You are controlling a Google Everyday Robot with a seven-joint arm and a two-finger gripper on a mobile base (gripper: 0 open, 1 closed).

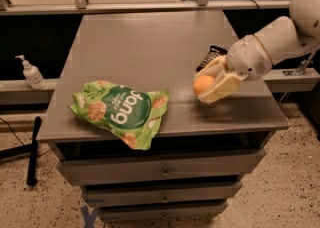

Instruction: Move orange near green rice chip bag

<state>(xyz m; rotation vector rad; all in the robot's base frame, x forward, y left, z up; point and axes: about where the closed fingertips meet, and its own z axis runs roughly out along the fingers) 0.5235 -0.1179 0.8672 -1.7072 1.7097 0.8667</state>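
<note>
The green rice chip bag lies crinkled on the front left of the grey table, its lower corner hanging over the front edge. The orange is small and round and sits between the cream fingers of my gripper. The gripper is shut on the orange and holds it just above the table's front right part, to the right of the bag with a gap between them. My white arm reaches in from the right.
A small black bar wrapper lies on the table behind the gripper. Drawers are below the table front. A white pump bottle stands on a ledge at the left. A black pole lies on the floor.
</note>
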